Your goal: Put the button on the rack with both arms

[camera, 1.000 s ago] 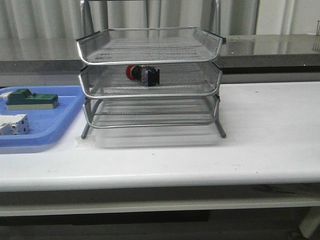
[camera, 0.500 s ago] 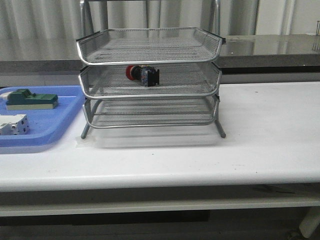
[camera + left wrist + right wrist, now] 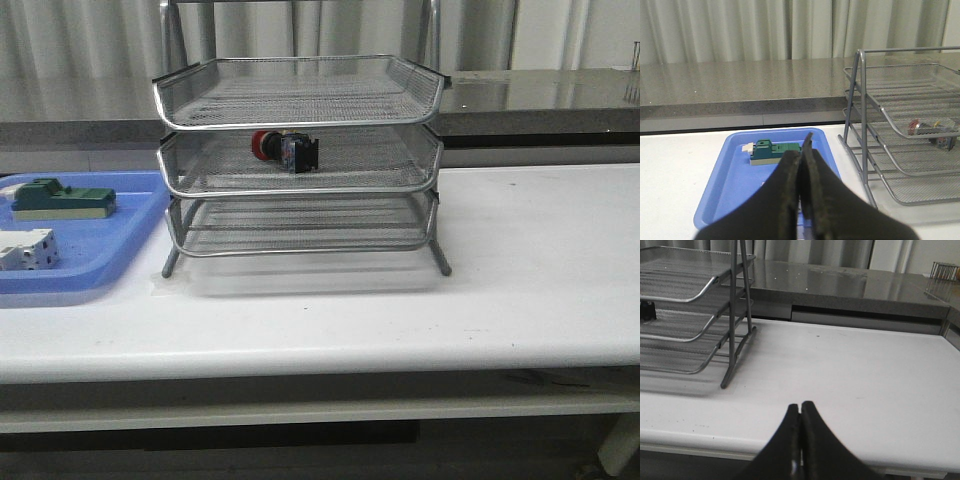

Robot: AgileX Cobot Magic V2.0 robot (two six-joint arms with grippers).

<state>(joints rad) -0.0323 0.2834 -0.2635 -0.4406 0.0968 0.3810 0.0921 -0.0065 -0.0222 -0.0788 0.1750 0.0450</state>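
The button [image 3: 284, 150], red cap and black body, lies on its side on the middle tier of the silver wire-mesh rack [image 3: 300, 100]. It also shows in the left wrist view [image 3: 935, 131], inside the rack [image 3: 890, 120]. The rack's right end shows in the right wrist view [image 3: 695, 295]. Neither arm shows in the front view. My left gripper [image 3: 801, 150] is shut and empty, facing the blue tray, well apart from the rack. My right gripper [image 3: 800, 407] is shut and empty near the table's front edge, to the right of the rack.
A flat blue tray [image 3: 110, 262] stands left of the rack with a green-and-beige block [image 3: 62, 198] and a white switch block [image 3: 28, 248]. The tray [image 3: 730, 175] and green block [image 3: 774, 151] show in the left wrist view. A grey counter [image 3: 540, 95] runs behind the white table [image 3: 540, 260].
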